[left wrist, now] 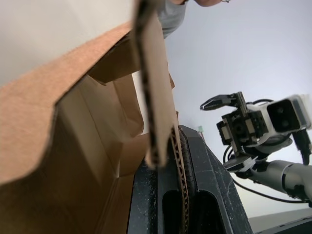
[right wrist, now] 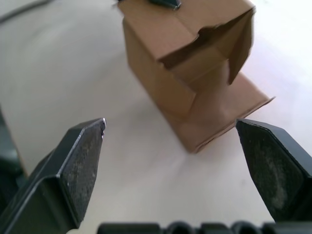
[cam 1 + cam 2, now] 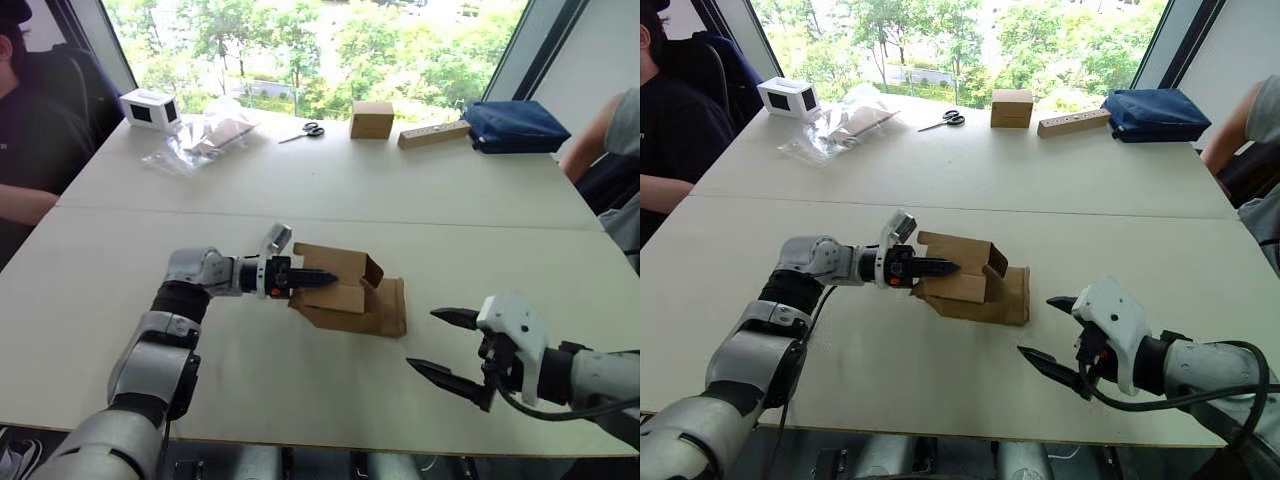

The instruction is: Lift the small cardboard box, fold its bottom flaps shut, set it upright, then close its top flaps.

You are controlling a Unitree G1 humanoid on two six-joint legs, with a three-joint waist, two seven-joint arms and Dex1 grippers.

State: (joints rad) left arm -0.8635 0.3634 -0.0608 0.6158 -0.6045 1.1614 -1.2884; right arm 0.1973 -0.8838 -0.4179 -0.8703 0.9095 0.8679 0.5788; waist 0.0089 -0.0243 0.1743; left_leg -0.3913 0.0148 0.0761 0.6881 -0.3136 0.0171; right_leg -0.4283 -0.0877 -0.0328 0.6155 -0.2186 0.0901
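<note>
Near the desk's (image 3: 120, 300) middle, just ahead of both arms: small cardboard box (image 3: 345, 290), lying tipped on its side, open end turned toward the right arm, 1 long flap flat on the desk beneath it. Left hand (image 3: 318, 278) clamped on 1 cardboard wall, corrugated edge pinched between its 2 fingers in the left wrist view. Right hand (image 3: 440, 345) spread wide, holding nothing, near the box but apart from it, aimed at the open end. Probably light and hollow; thin corrugated walls stiff along the flutes yet easy to crease or crush under a hard pinch. Best held at a wall edge or corner, flaps left free to swing.
</note>
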